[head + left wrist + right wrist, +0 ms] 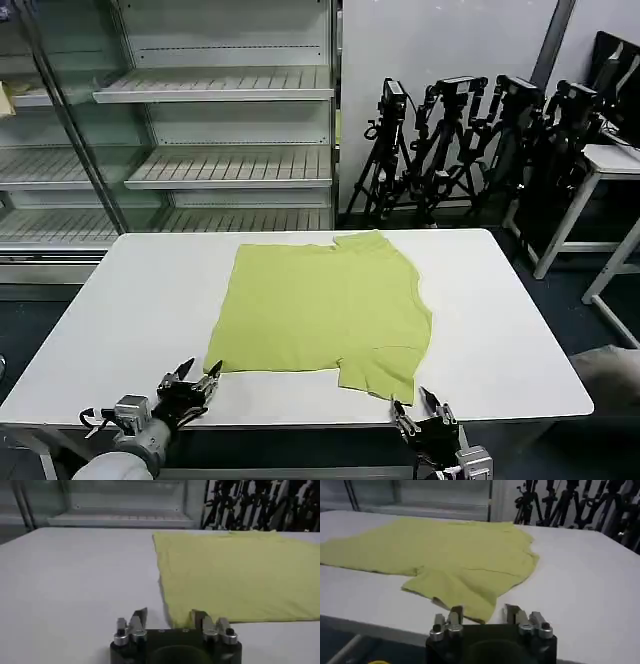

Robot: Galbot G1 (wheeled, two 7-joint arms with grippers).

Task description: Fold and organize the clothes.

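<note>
The clothes are one lime T-shirt [325, 305] lying spread out flat on the white table [130, 300], with a sleeve [380, 370] sticking out toward the front edge. My left gripper [198, 377] is open just off the shirt's front left corner [172, 620], low over the table. Open too, my right gripper [416, 406] sits at the front edge, right before the sleeve [455, 590]. In the left wrist view the left gripper [169, 615] has the shirt's corner near one finger. In the right wrist view the right gripper [484, 611] has the sleeve's tip between its fingers.
Bare table [500, 320] lies to both sides of the shirt. Empty shelves [220, 90] stand behind the table. Black tripods [460, 140] and a white side table [610, 165] are at the back right.
</note>
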